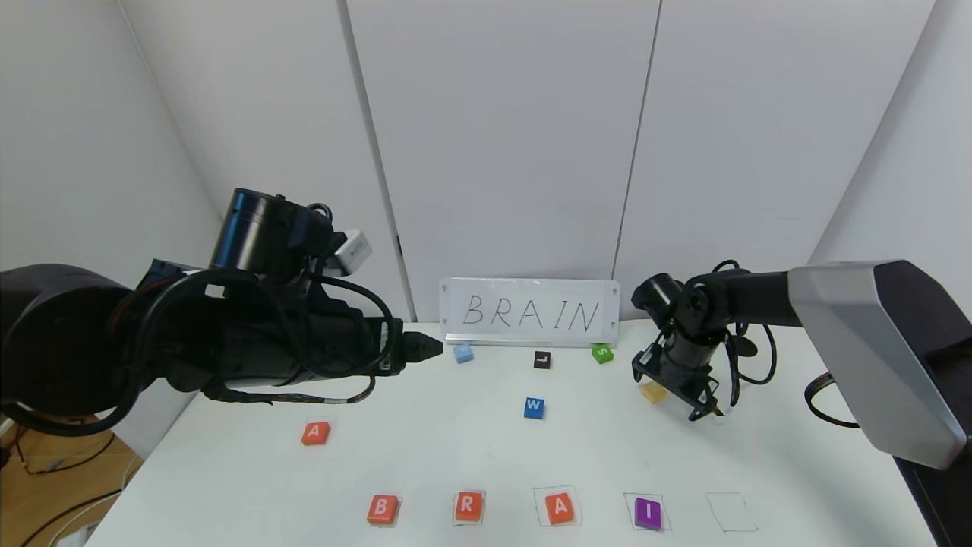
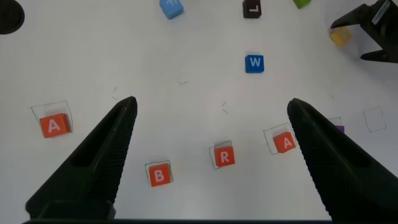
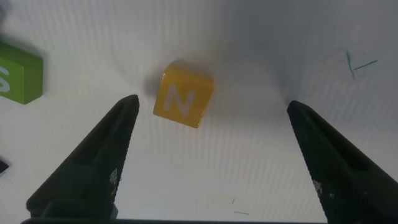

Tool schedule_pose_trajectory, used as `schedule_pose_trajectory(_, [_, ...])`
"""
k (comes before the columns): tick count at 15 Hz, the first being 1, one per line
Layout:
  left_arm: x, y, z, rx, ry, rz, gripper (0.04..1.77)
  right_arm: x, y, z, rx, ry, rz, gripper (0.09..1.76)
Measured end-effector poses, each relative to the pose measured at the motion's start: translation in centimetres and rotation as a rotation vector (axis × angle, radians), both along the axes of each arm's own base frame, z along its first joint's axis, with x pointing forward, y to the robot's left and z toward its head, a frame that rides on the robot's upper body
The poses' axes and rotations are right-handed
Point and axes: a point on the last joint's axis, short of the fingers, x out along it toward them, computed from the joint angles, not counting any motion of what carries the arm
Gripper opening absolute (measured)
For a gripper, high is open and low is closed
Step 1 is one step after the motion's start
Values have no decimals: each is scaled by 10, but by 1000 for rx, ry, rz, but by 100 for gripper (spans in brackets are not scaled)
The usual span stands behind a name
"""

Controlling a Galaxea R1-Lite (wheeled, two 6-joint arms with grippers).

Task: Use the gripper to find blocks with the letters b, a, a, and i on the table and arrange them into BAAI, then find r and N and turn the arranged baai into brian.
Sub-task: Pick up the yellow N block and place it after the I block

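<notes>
From the head view, the white tabletop [image 1: 471,448] has a row of blocks along its near edge. From left to right they are the orange B [image 1: 383,509], the orange R [image 1: 468,506], an orange A [image 1: 560,507] and the purple I [image 1: 648,513]. Right of the I is a drawn square [image 1: 730,512] with nothing in it. The other orange A [image 1: 315,433] sits alone, farther back on the left. A blue W block [image 1: 534,408] is in the middle. A black L block [image 1: 541,360], a green S block [image 1: 602,353] and a light-blue block [image 1: 463,352] lie by the far BRAIN sign [image 1: 530,312]. The right pincer [image 1: 687,395] hangs over the yellow N [image 1: 653,392] on the far right. The left pincer [image 1: 425,348] is up in the air on the left.

In the left wrist view, the left pincer [image 2: 211,162] is spread wide with nothing in it, high above the B [image 2: 159,175] and R [image 2: 224,155].

In the right wrist view, the right pincer [image 3: 211,162] is spread wide too. The N [image 3: 183,102] lies on the tabletop between its fingers [image 3: 93,168], nearer one finger, and not touched. The green S block [image 3: 18,78] is close by.
</notes>
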Motion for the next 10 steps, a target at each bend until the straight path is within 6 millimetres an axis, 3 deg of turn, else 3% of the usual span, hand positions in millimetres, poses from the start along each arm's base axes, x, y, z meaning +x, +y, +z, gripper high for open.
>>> schedule_pose_trajectory(10, [2, -1, -4, 6, 11, 0, 172, 1, -1, -4, -3, 9, -4, 171])
